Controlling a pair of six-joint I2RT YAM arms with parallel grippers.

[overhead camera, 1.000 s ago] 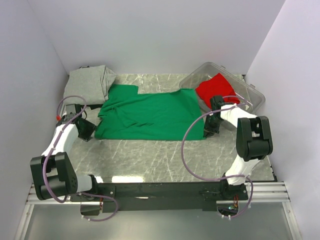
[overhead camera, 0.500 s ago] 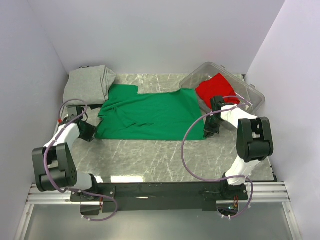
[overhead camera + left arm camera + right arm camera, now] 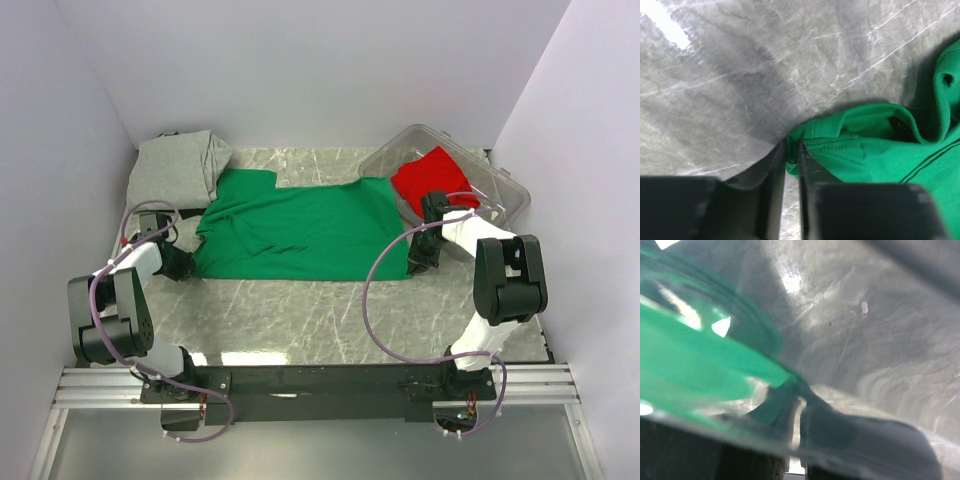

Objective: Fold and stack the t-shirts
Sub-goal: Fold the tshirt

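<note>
A bright green t-shirt (image 3: 300,230) lies spread flat across the middle of the table. My left gripper (image 3: 184,264) sits at its near left corner. In the left wrist view that gripper (image 3: 791,147) has its jaws nearly together, pinching the green hem (image 3: 860,150). My right gripper (image 3: 415,258) is at the shirt's near right corner. The right wrist view is hazy, but there the right gripper (image 3: 797,390) is shut on a tip of green cloth (image 3: 690,355). A grey t-shirt (image 3: 180,165) lies bunched at the back left. A red t-shirt (image 3: 432,175) lies in the bin.
A clear plastic bin (image 3: 505,190) stands at the back right, close behind my right arm. White walls close in the table on the left, back and right. Bare marble table (image 3: 320,310) stretches between the green shirt and the arm bases.
The left gripper's jaws have closed on the green shirt's near left corner, and the left arm's elbow has shifted toward the back of the table. The right arm and the shirts have not moved.
</note>
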